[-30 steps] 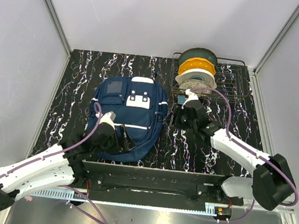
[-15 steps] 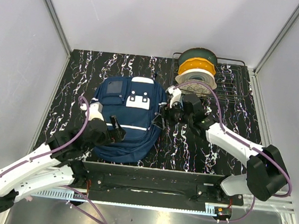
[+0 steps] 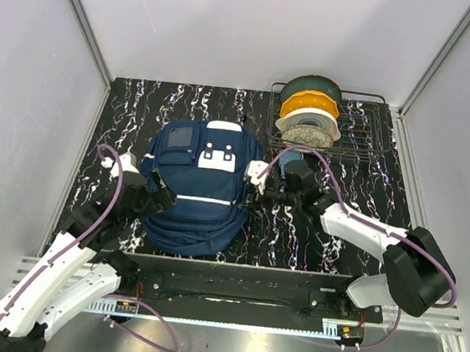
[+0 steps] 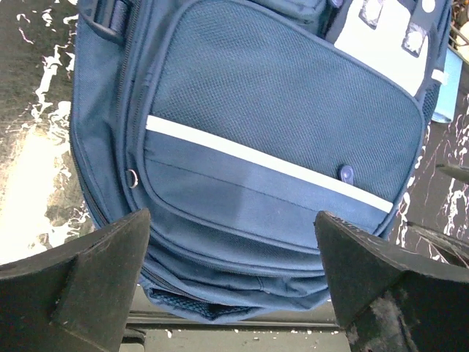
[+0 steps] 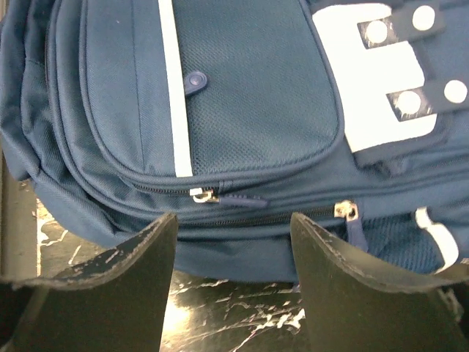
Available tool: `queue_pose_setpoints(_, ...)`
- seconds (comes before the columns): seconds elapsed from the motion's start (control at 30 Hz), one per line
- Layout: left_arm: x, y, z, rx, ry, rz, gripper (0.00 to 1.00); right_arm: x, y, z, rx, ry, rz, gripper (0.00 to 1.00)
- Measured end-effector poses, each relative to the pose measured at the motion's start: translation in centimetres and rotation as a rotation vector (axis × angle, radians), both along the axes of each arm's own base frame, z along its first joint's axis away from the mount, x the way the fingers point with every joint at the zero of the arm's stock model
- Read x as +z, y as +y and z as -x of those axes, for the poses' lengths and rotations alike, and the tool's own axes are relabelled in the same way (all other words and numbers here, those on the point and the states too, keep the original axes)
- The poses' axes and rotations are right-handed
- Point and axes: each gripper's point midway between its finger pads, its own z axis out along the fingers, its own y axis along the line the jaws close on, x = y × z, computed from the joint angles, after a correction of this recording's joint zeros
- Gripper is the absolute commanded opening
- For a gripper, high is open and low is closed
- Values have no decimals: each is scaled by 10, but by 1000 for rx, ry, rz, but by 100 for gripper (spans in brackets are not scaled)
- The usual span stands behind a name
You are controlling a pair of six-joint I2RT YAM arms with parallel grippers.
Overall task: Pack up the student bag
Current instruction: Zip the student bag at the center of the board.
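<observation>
The navy student bag lay flat on the marbled table, its zip seemingly shut; the left gripper gaped wide and empty beside it; the right gripper stood at the bag's edge, empty; whether anything was packed inside could not be told.

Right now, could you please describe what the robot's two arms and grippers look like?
The left arm and right arm are both built of white shells linked by black joints, and a purple cable runs along each. The left gripper and right gripper each have two broad, black, wedge-shaped fingers with scuffed, greyish edges.
</observation>
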Motion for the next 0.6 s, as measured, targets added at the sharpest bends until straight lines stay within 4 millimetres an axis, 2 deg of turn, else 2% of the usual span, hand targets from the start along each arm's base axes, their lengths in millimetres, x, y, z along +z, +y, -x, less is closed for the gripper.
queue_pose_setpoints(0.23,-14,8,-3,14,40,23,99,-7,3,-1,126,-160,45,66)
queue_pose_setpoints(0.43,-31,7,1,-5,83,59,99,-10,8,0,192,-248,53,65)
queue_pose_setpoints(0.6,-34,4,2,-17,90,79,99,-9,12,0,223,-295,57,62)
